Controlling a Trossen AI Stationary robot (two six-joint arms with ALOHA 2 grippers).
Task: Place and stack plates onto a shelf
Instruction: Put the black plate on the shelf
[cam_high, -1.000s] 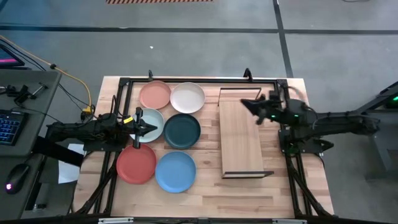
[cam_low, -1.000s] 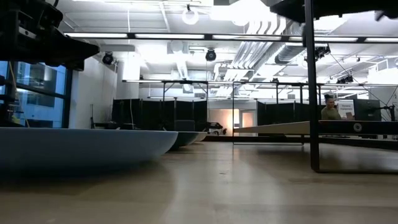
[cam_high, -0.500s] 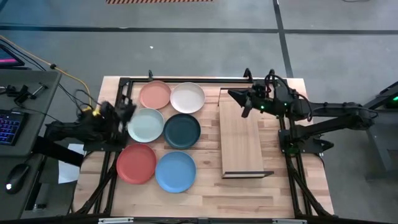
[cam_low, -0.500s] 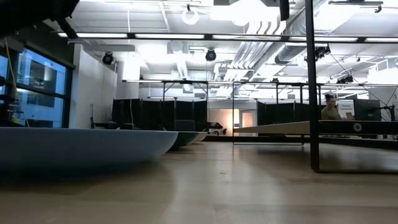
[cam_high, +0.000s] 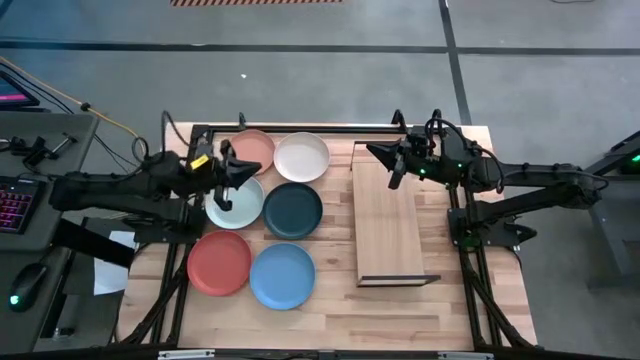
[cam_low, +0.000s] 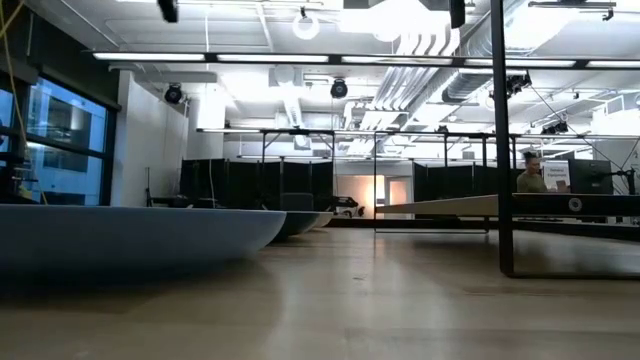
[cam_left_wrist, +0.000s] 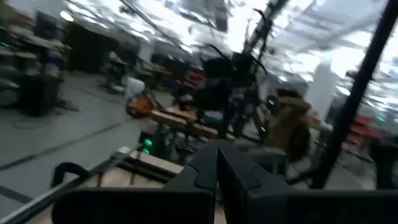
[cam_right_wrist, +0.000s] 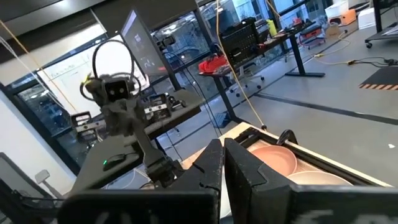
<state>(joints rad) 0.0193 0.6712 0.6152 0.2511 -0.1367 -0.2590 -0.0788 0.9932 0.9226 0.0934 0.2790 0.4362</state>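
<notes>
High view: six plates (cam_high: 264, 212) lie flat near the table's left edge; the shelf (cam_high: 388, 225) sits bare toward its right edge. Left gripper (cam_high: 232, 176) and right gripper (cam_high: 378, 155) hover clenched, empty.

Low view: the blue plate (cam_low: 130, 236) looks stiff, light and slick, best pinched at its raised rim.

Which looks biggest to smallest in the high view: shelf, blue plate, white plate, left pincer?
1. Shelf, clearly largest.
2. Blue plate.
3. White plate, a little smaller than the blue; the two may be equal, so this order is unsure.
4. Left pincer, smallest; it sits above the table, nearer the camera.
</notes>
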